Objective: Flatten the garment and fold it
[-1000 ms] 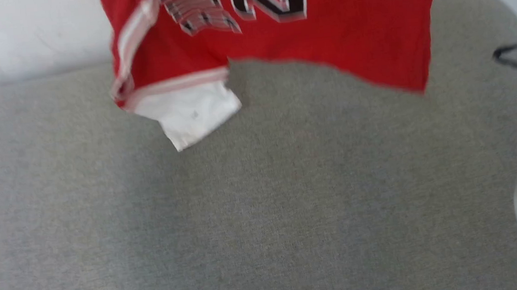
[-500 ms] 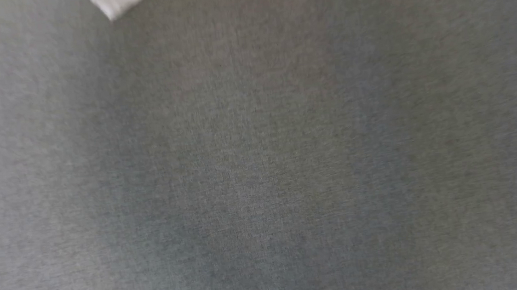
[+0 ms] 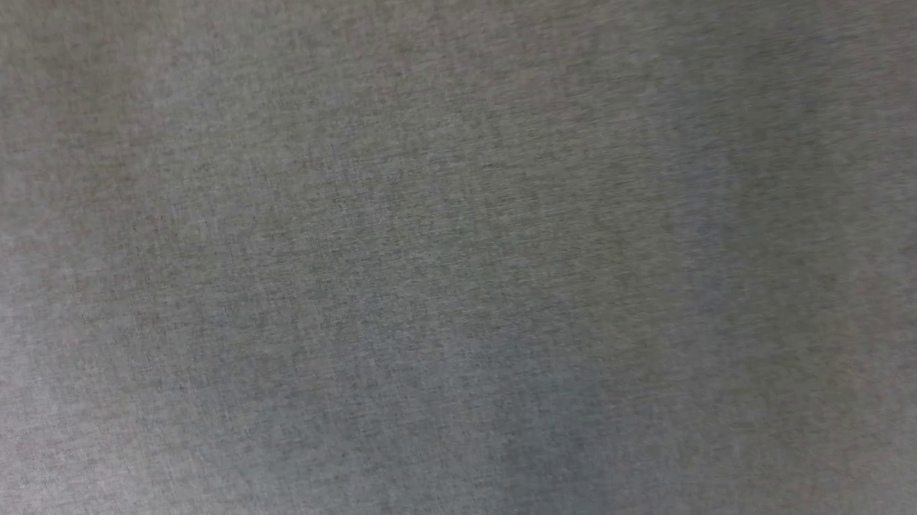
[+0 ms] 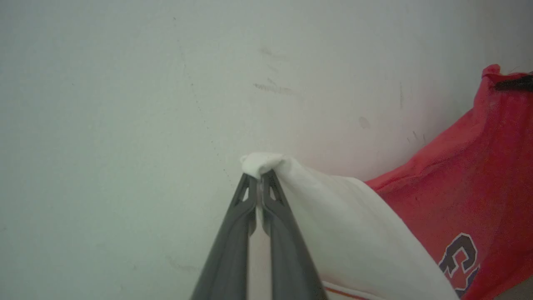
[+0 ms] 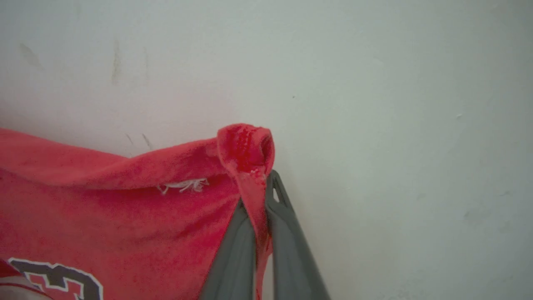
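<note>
My left gripper (image 4: 259, 177) is clenched on a bunched corner of the white sleeve end (image 4: 341, 225) of the garment (image 4: 454, 196). A small white knot of cloth pokes out just past my fingertips. From there the white fabric falls away to the right of that wrist view and meets the red body of the shirt. That part carries dark lettering (image 4: 460, 258) edged in white. At the far upper red corner sits a small dark shape (image 4: 514, 82); I cannot tell what it is.

My right gripper (image 5: 260, 191) is clamped on a rolled red edge of the same shirt. A red curl of cloth bulges above my fingertips, and a strip of it is pinched between the two fingers. The red cloth stretches off to the left of that wrist view, with a bit of white stitching (image 5: 183, 185) near the edge and more outlined lettering (image 5: 58, 277) at the bottom corner.

Behind the cloth in both wrist views stands a pale, faintly scuffed wall (image 4: 125, 83). My head view looks down on a plain grey woven surface (image 3: 458, 257).
</note>
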You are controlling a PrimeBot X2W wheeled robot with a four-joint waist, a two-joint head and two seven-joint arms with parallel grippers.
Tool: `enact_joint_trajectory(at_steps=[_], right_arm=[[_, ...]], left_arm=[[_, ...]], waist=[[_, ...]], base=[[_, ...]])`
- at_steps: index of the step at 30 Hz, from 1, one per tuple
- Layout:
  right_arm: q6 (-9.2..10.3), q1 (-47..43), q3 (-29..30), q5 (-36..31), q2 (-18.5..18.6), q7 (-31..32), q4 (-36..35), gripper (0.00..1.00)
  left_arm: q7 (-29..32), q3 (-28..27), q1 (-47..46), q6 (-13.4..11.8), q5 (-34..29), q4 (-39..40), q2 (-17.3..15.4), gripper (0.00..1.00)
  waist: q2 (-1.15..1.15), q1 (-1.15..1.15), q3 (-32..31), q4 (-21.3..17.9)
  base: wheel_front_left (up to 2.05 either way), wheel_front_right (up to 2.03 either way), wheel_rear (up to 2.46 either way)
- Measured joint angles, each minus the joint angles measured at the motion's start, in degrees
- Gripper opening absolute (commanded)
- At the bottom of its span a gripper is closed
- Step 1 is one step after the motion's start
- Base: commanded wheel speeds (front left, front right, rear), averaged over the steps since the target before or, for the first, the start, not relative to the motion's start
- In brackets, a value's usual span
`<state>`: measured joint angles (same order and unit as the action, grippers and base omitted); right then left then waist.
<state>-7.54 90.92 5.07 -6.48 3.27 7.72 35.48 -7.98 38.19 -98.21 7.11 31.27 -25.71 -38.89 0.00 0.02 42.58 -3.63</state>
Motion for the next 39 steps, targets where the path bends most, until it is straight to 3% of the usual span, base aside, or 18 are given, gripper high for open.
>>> enact_joint_trajectory(at_steps=[5,10,18,26,33,39], right_arm=[[0.0,-3.71,-5.47,4.2,1.44,-1.04,-0.03,0.0],[0.0,-11.95,-10.32,12.84,5.23,-1.09,-6.33,0.0],[0.0,-36.06,-9.21,23.31,12.16,3.44,-24.31,0.0],[0.0,-56.36,-6.22,26.36,11.89,6.9,-36.69,0.0],[0.0,-69.68,-5.03,28.39,10.58,7.33,-39.31,0.0],[0.0,-80.2,-2.91,29.39,10.44,7.22,-38.73,0.0]], left_arm=[[-2.25,1.31,5.67,0.0,4.43,4.53,-1.91,0.0],[-3.88,0.82,13.9,-0.44,8.16,12.37,-4.12,0.0],[-4.75,2.75,35.99,-7.84,12.0,26.82,-8.56,0.0],[-6.01,6.89,55.53,-16.0,11.61,35.89,-11.29,0.0],[-6.08,12.44,68.98,-19.56,12.65,38.0,-11.2,0.0],[-4.12,16.27,77.37,-20.71,17.04,36.78,-10.93,0.0]], waist=[[0.0,0.0,0.81,1.09],[0.0,-0.02,-1.55,1.77],[0.0,-0.03,-7.4,3.02],[0.01,-0.04,-13.08,4.11],[0.02,-0.03,-17.51,4.84],[0.01,-0.03,-21.74,5.46]], base=[[0.0,0.0,0.0],[0.0,0.0,0.0],[0.0,0.0,0.0],[0.0,0.0,0.0],[0.0,0.0,0.0],[0.0,0.0,0.0]])
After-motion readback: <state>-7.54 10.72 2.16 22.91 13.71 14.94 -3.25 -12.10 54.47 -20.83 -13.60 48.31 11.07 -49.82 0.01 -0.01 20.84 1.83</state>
